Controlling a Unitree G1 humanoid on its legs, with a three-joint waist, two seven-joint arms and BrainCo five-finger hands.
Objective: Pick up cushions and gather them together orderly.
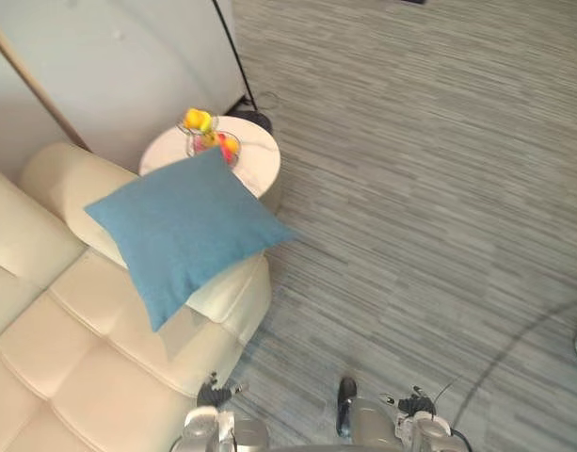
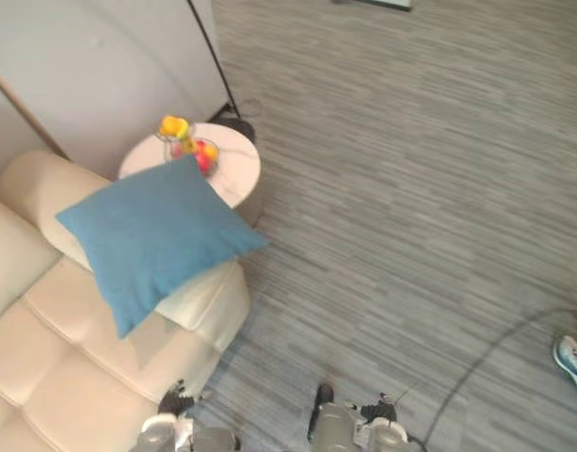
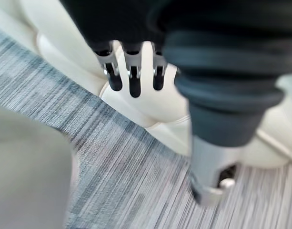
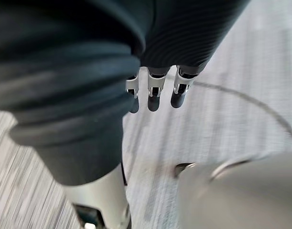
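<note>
A blue square cushion point(image 1: 184, 231) lies tilted on the armrest of a cream sofa point(image 1: 72, 348), one corner hanging over the armrest's outer side. It also appears in the right eye view as the cushion point(image 2: 152, 235). My left hand point(image 3: 131, 76) hangs beside the sofa's lower edge over the carpet, fingers straight and holding nothing. My right hand point(image 4: 153, 93) hangs over bare carpet, fingers relaxed and empty. Both hands are low and well short of the cushion.
A small round white side table point(image 1: 255, 155) with a bowl of fruit point(image 1: 213, 137) stands just behind the cushion. A black lamp pole point(image 1: 230, 42) rises by the wall. A person's shoe point(image 2: 575, 363) is at the right edge. Grey striped carpet point(image 1: 429, 188) spreads to the right.
</note>
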